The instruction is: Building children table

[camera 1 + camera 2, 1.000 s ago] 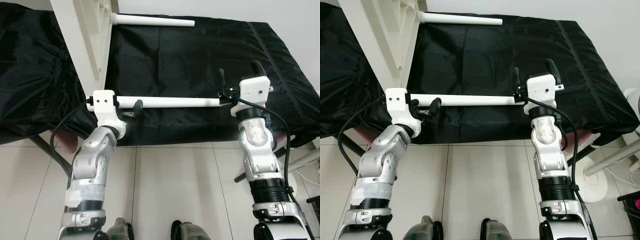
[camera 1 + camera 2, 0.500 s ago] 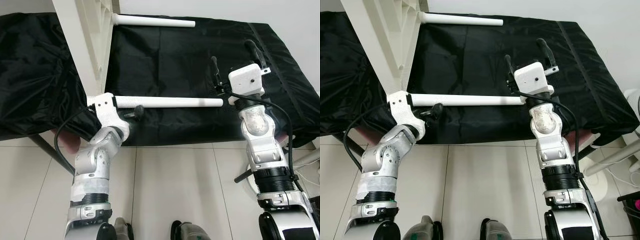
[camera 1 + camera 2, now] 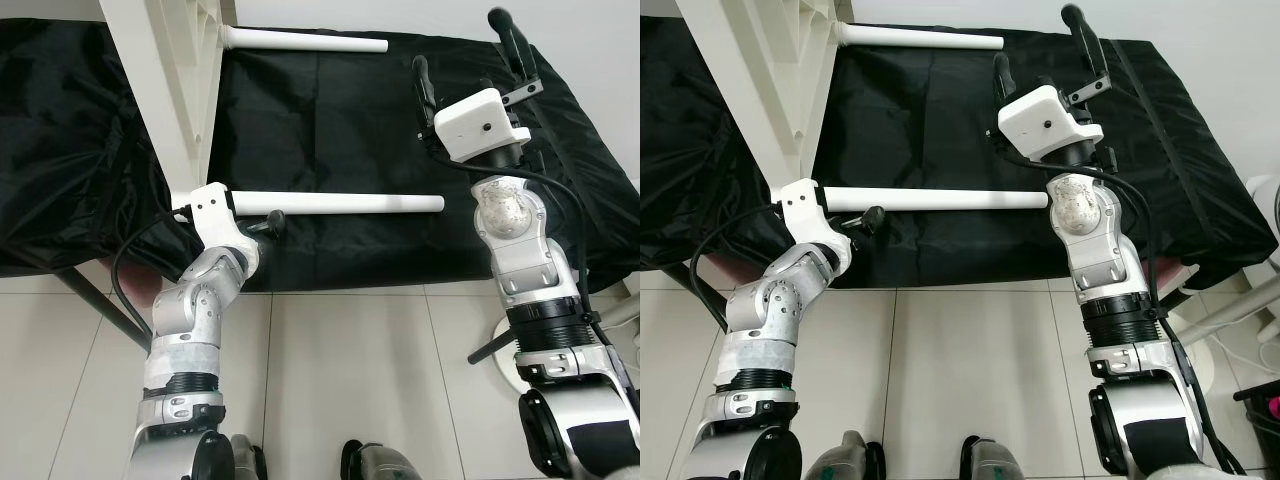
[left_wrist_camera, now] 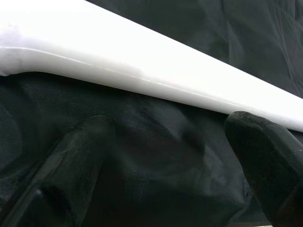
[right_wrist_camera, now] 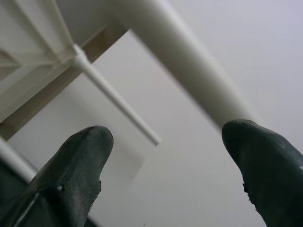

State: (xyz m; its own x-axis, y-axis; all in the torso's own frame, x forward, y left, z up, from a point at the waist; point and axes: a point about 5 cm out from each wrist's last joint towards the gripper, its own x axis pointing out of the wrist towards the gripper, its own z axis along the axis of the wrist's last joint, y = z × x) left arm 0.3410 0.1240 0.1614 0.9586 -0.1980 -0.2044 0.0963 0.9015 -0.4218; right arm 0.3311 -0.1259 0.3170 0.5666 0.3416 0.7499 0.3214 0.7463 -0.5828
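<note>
At the far left, the white table frame (image 3: pixel 165 90) stands upright against the black-draped tabletop (image 3: pixel 330 120), its upper part cut off by the picture edge, so its full shape cannot be judged. The left claw (image 3: pixel 262 222) sits at the near table leg (image 3: pixel 340 204), one black finger beside it; in the left wrist view the fingers (image 4: pixel 265 156) are spread and the leg lies beyond their tips on the cloth, so it is neither cradled nor clamped. A second leg (image 3: pixel 305 42) lies at the tabletop's back edge, its left end hidden behind the frame. To the right, the right claw (image 3: pixel 468 50) is raised clear of the near leg's free end, wide open and empty.
</note>
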